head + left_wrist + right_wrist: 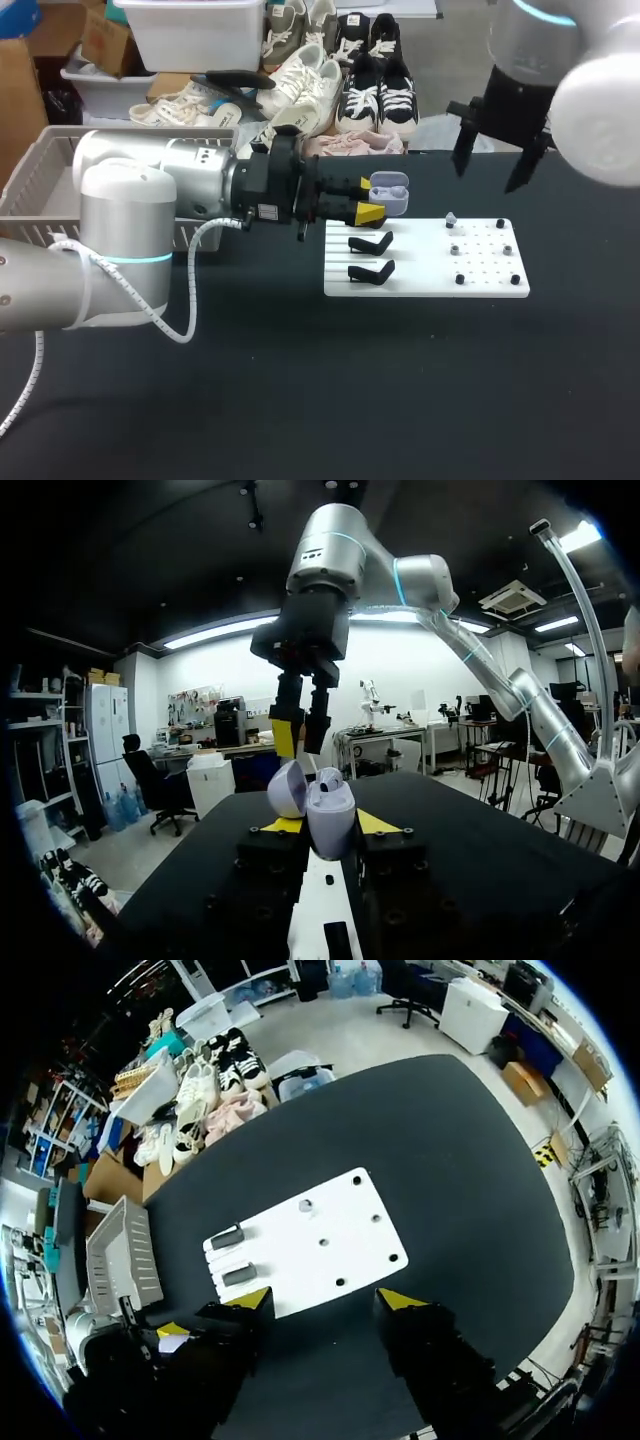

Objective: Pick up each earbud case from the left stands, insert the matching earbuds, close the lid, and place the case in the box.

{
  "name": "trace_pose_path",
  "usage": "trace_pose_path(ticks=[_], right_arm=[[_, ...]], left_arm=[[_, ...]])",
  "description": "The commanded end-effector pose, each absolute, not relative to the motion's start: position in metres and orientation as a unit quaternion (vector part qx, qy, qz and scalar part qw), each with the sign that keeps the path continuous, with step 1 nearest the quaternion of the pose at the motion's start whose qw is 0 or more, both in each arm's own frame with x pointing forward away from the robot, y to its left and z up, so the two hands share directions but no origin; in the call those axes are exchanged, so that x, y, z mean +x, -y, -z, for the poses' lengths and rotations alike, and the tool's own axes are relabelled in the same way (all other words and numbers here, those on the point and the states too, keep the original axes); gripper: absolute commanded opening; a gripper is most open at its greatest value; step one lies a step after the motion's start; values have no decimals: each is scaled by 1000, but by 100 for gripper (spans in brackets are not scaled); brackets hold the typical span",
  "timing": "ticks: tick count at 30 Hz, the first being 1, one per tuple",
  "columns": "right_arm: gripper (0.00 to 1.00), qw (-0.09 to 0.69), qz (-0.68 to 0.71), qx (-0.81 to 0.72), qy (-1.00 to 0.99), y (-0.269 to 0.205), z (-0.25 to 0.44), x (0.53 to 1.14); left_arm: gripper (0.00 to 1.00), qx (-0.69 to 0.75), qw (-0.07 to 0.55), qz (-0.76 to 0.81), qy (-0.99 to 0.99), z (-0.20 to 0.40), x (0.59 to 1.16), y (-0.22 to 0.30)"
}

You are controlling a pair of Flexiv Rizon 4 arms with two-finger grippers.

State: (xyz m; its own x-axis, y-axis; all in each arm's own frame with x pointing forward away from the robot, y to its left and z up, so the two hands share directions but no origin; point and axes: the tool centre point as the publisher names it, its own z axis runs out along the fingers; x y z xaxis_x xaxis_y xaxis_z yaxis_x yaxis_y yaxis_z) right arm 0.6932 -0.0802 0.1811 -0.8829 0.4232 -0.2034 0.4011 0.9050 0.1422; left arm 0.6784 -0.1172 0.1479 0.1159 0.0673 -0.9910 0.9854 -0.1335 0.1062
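Nearest, the white board (425,285) is lying flat on the dark surface (300,400), right of the middle and closer to the far edge than the near one. Two black stands (370,244) are sitting empty on the board's left part, one behind the other. Dark pegs (482,250) are dotting its right part. A small grey piece (451,218) is resting in the far row, perhaps an earbud, though it is too small to tell.

Just beyond the stands, over the board's far left corner, the left pincer (368,198) is reaching in level from the left. It is gripping the lavender earbud case (390,192) between its yellow tips. The case is being held clear of the board with its lid (287,788) standing open, facing the other arm. I judge this is to present the opening so the earbuds can be loaded.

Farther on, the right pincer (488,175) is hanging high above the surface's far edge, fingers pointing down and spread wide with nothing between them. It is looking straight down on the board, probably so it can descend on the peg side.

At the far left corner, the slatted box (35,175) is sitting behind the left arm, which is hiding most of its inside.
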Motion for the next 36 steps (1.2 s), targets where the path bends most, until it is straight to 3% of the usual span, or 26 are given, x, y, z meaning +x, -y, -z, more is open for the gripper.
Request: trace_pose_path(ticks=[1, 2, 3, 7, 12, 18, 22, 24, 27, 36], right_arm=[[71, 134, -59, 186, -972, 83, -164, 701], [79, 138, -60, 178, -972, 83, -162, 704], [80, 139, -60, 171, -974, 84, -160, 706], [78, 145, -59, 149, -976, 86, -150, 716], [86, 131, -65, 146, -978, 86, -133, 727], [87, 97, -74, 165, -979, 81, -109, 743], [79, 70, -82, 185, -977, 75, -95, 753], [69, 63, -83, 189, -976, 73, -87, 757], [62, 48, -86, 197, -975, 71, -76, 763], [58, 29, -83, 204, -975, 68, -56, 769]], left_arm=[[0, 576, 476, 483, -456, -147, 678, 117], [0, 576, 476, 483, -456, -147, 678, 117], [0, 576, 476, 483, -456, -147, 678, 117], [0, 576, 476, 483, -456, -147, 678, 117], [0, 576, 476, 483, -456, -147, 678, 117], [0, 576, 476, 483, -456, -147, 678, 117], [0, 576, 476, 483, -456, -147, 678, 117], [0, 576, 476, 483, -456, -147, 678, 117], [0, 576, 476, 483, -456, -147, 678, 117], [0, 576, 476, 483, -456, -147, 678, 117]])
